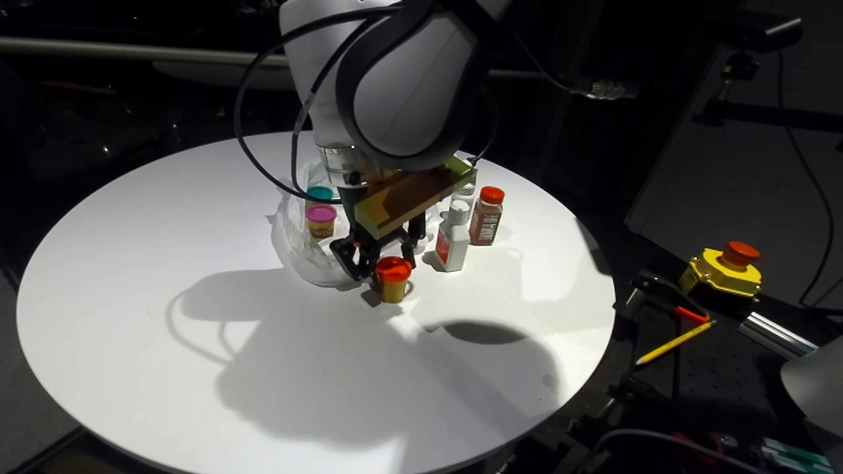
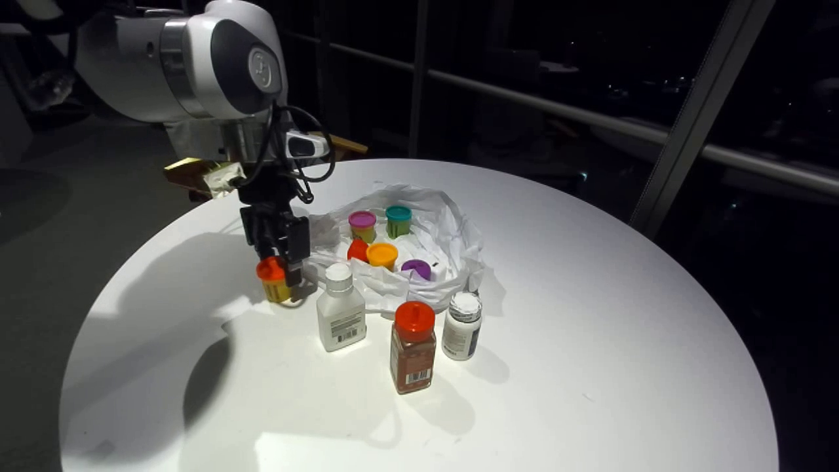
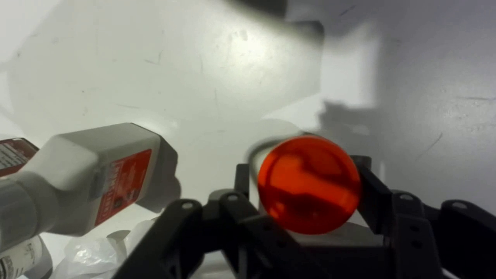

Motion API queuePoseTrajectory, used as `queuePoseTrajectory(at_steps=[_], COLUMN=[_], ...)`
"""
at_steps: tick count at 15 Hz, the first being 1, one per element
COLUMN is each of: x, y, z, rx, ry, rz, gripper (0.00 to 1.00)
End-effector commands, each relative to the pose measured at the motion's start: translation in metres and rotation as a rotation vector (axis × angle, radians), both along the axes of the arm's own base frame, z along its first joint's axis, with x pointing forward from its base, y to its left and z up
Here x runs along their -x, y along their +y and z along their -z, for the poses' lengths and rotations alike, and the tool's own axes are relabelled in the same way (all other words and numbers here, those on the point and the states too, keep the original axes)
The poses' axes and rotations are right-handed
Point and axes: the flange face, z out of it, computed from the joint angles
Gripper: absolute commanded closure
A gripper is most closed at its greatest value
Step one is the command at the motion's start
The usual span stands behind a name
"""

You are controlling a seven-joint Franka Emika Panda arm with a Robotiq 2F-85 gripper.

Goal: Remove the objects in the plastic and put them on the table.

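A yellow jar with a red lid (image 3: 310,186) stands upright on the white table (image 1: 164,355), outside the plastic. My gripper (image 3: 303,170) is open around it: a gap shows between the lid and the left finger (image 3: 242,180), while the right finger is close against the lid's side. The wrinkly plastic (image 2: 462,236) lies spread beside the arm. Inside it sit jars with pink (image 2: 362,220), teal (image 2: 398,214), orange (image 2: 382,254) and purple (image 2: 417,268) lids, and a red piece (image 2: 358,250) partly hidden by the orange one.
Beside the plastic stand a white bottle (image 2: 341,314), a red-capped spice jar (image 2: 413,354) and a smaller white bottle (image 2: 463,331). In the wrist view the white bottle (image 3: 104,170) is left of the fingers. An emergency stop button (image 1: 724,270) sits off the table.
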Motion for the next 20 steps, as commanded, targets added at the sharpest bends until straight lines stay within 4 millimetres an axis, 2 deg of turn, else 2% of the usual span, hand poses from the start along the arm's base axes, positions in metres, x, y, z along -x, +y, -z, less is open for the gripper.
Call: queuePoseTrajectory(at_steps=[1, 3, 6, 7, 9, 11, 17, 20], x=[-0.012, -0.028, -0.068, -0.046, -0.062, -0.065, -0.063, -0.074], y=[-0.010, -0.023, -0.052, -0.040, -0.053, -0.057, -0.055, -0.045], z=[-0.040, -0.062, -0.087, -0.070, -0.084, -0.086, -0.078, -0.074], rx=[0.014, 0.066, 0.094, 0.080, 0.083, 0.083, 0.099, 0.120], ry=[-0.088, -0.120, -0.132, -0.129, -0.136, -0.136, -0.134, -0.140], rz=[-0.015, -0.045, -0.105, -0.070, -0.080, -0.084, -0.088, -0.178], gripper=[0.01, 0.00, 0.00, 0.00, 0.00, 0.00, 0.00, 0.00])
